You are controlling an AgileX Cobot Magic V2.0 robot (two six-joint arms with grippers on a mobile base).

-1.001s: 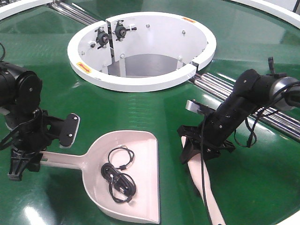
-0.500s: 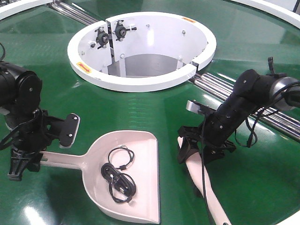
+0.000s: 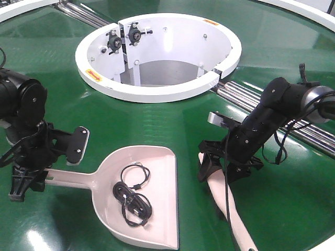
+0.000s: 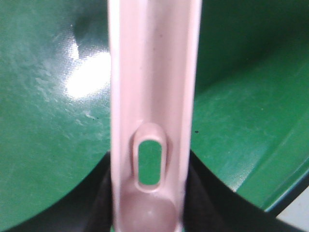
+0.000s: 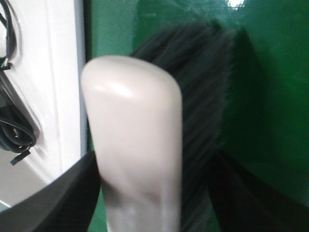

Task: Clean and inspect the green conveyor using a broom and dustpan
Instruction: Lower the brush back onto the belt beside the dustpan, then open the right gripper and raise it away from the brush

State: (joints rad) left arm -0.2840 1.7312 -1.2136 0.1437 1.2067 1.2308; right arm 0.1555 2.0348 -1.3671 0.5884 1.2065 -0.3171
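Note:
A pale pink dustpan (image 3: 152,172) lies on the green conveyor (image 3: 172,120) with a coiled black cable (image 3: 133,196) in its pan. My left gripper (image 3: 23,180) is shut on the dustpan's handle (image 4: 152,96) near its hanging hole; the gripper (image 4: 148,205) shows in the left wrist view. My right gripper (image 3: 222,164) is shut on the broom (image 3: 230,209), whose handle runs to the lower right. In the right wrist view the broom's pale head (image 5: 130,125) and black bristles (image 5: 203,87) sit between the jaws of the gripper (image 5: 149,193), beside the dustpan's rim (image 5: 53,72).
A large white ring housing (image 3: 157,89) with an open centre stands at the back middle. Metal rollers (image 3: 241,99) run diagonally behind the right arm. A second white rim (image 3: 309,10) curves at the top right.
My right gripper has shifted the broom head slightly left, toward the dustpan's open edge. The left arm and dustpan have not moved.

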